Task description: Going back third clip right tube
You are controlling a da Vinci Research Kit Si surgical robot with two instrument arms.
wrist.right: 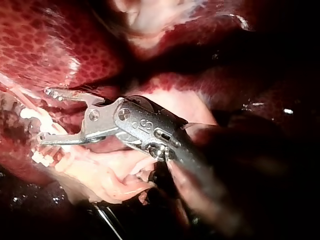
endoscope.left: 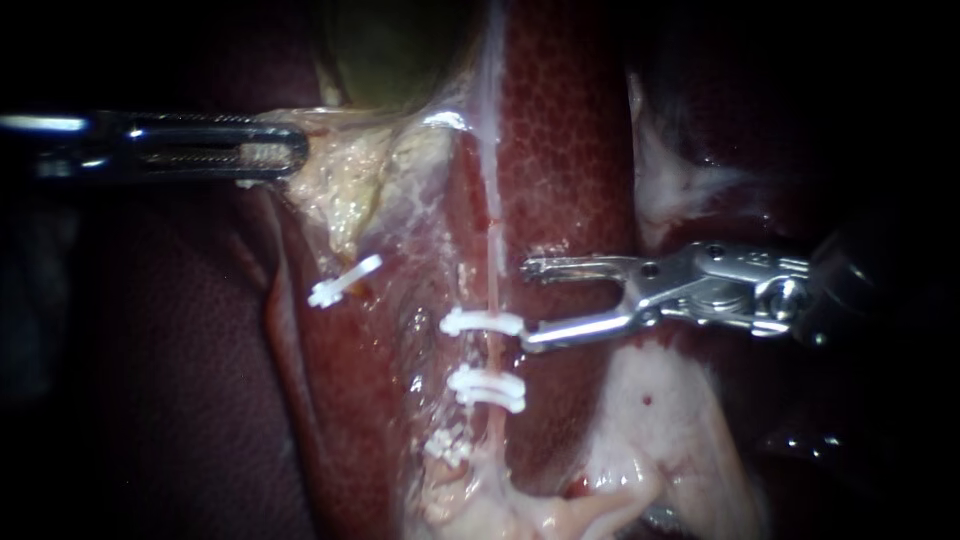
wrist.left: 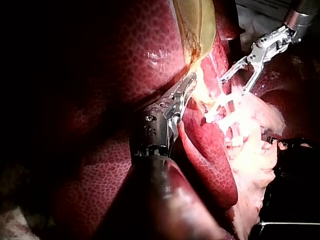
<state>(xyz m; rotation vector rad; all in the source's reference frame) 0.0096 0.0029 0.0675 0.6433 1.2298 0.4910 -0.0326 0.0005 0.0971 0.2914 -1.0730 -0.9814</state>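
Dark red liver fills the background, with the greenish gallbladder at the far edge of the endoscope view. The left tool comes in from the left and is clenched on the pale fatty tissue just below the gallbladder. It seems to pull that tissue leftward so the tubes beneath lie stretched and exposed.

The right tube runs near-to-far as a thin pink strand down the middle. Three white clips cross it, an upper clip and two close together just below. A fourth white piece sits nearer, beside the pale stump, but I cannot tell whether it grips the same tube. Another clip lies well to the left on other tissue.

The right tool is released and empty, its jaws spread wide just right of the tube. Its lower jaw touches or nearly touches the end of the upper clip. With nothing loaded and the jaws parted clear of the strand, it looks placed to draw back rightward. The risk would be that lower jaw snagging the clip.
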